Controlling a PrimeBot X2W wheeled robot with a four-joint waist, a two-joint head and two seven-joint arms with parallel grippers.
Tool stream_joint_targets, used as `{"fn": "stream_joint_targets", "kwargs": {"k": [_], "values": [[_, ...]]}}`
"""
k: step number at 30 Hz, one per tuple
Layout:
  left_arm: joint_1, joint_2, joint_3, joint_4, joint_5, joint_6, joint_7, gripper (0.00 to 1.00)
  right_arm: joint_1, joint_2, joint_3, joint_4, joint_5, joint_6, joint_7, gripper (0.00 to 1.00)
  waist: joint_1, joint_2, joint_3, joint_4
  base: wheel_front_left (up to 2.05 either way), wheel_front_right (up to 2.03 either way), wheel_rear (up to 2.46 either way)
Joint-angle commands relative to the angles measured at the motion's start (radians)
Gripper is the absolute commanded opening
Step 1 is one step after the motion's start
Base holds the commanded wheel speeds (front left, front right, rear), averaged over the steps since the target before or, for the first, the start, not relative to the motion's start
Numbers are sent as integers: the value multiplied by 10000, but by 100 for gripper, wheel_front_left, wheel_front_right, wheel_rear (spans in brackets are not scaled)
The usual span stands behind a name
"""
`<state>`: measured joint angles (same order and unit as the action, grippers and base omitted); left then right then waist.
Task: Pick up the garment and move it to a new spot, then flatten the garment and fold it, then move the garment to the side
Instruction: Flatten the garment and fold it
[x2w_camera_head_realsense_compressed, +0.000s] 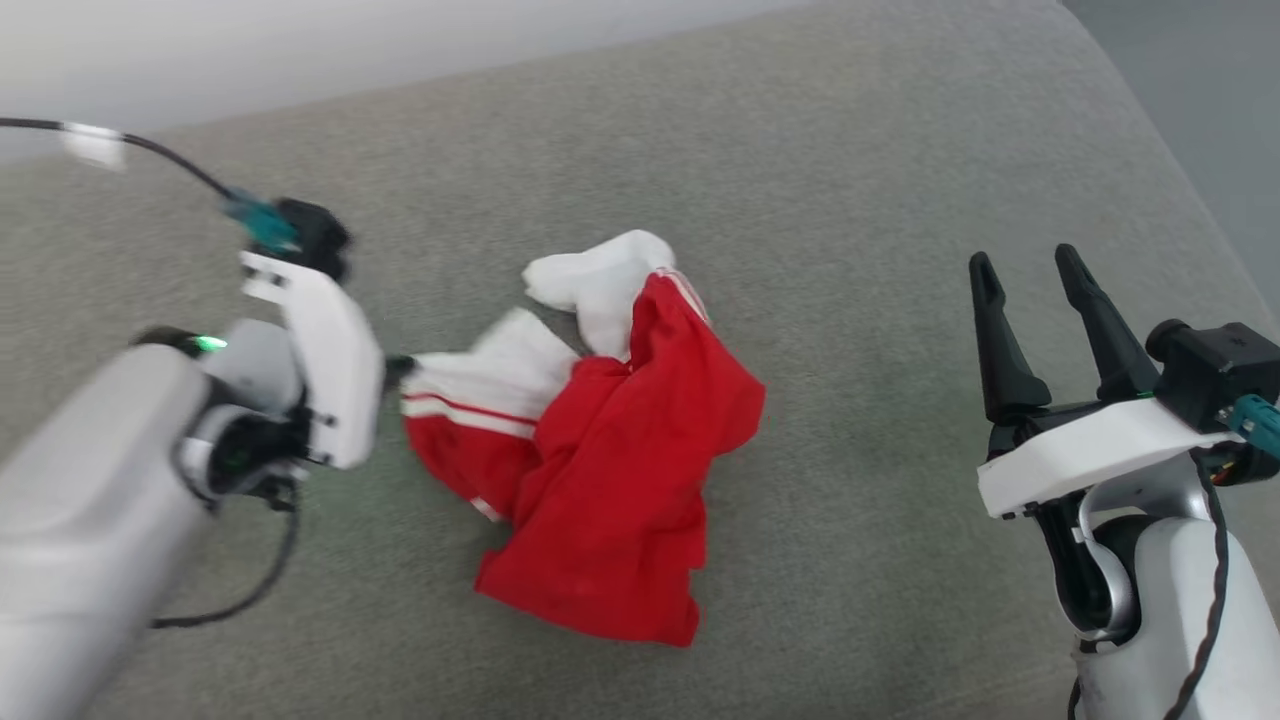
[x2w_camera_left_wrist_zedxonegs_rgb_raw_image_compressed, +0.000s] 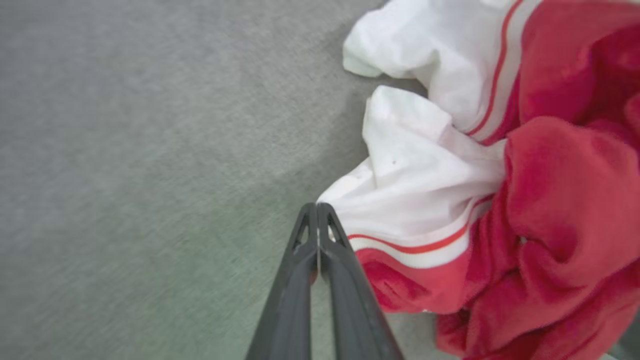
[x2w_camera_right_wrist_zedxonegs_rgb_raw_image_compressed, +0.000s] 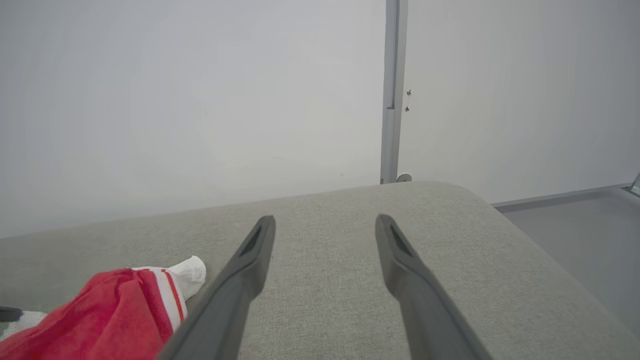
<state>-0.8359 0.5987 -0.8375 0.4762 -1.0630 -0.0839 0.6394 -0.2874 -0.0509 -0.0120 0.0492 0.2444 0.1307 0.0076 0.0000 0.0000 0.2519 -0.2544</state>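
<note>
Head view: the garment (x2w_camera_head_realsense_compressed: 620, 470) lies in a crumpled heap near the middle of the fabric-covered desk (x2w_camera_head_realsense_compressed: 850, 150), unflattened and unfolded; judged from this, the work is at its first step, with the lift, the move, the flattening, the fold and the final shift aside all outstanding. The heap's long axis runs roughly away from and towards the robot, with one white cuff at the far end, a second at the robot's left, and the red body nearest the robot. The left pincer (x2w_camera_head_realsense_compressed: 400, 368) meets the left cuff. The right pincer (x2w_camera_head_realsense_compressed: 1025, 258) stands wide and empty, well apart from the cloth. Left wrist view: the left pincer (x2w_camera_left_wrist_zedxonegs_rgb_raw_image_compressed: 318, 205) is pressed shut, tips at the edge of the garment's (x2w_camera_left_wrist_zedxonegs_rgb_raw_image_compressed: 550, 200) white cuff; whether any cloth is caught cannot be told. Right wrist view: the right pincer (x2w_camera_right_wrist_zedxonegs_rgb_raw_image_compressed: 325, 220) is spread wide above the bare desk (x2w_camera_right_wrist_zedxonegs_rgb_raw_image_compressed: 325, 300), and the garment (x2w_camera_right_wrist_zedxonegs_rgb_raw_image_compressed: 115, 310) sits at lower left.
</note>
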Motion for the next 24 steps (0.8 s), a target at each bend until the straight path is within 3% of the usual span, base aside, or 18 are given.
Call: {"fn": "stream_joint_targets", "kwargs": {"k": [1,7,13,20,24], "values": [[-94,233,148,-25,-48,89,-90,0,94,3,-39,-49,-59,1,50,100,0,0,-109,197,0,0,0],[159,1616,699,-443,141,722,-445,0,143,3,-209,-226,-101,1,171,100,0,0,-219,594,0,0,0],[876,2495,847,-508,33,1437,-319,0,223,0,-241,-285,-36,1,198,100,0,0,-215,743,0,0,0],[1785,2857,675,-97,-136,2230,71,0,193,0,-257,-256,30,1,200,100,0,0,-194,858,0,0,0],[1964,2758,935,-103,-426,2293,-185,0,183,2,-242,-237,88,1,203,100,0,0,-204,910,0,0,0]]}}
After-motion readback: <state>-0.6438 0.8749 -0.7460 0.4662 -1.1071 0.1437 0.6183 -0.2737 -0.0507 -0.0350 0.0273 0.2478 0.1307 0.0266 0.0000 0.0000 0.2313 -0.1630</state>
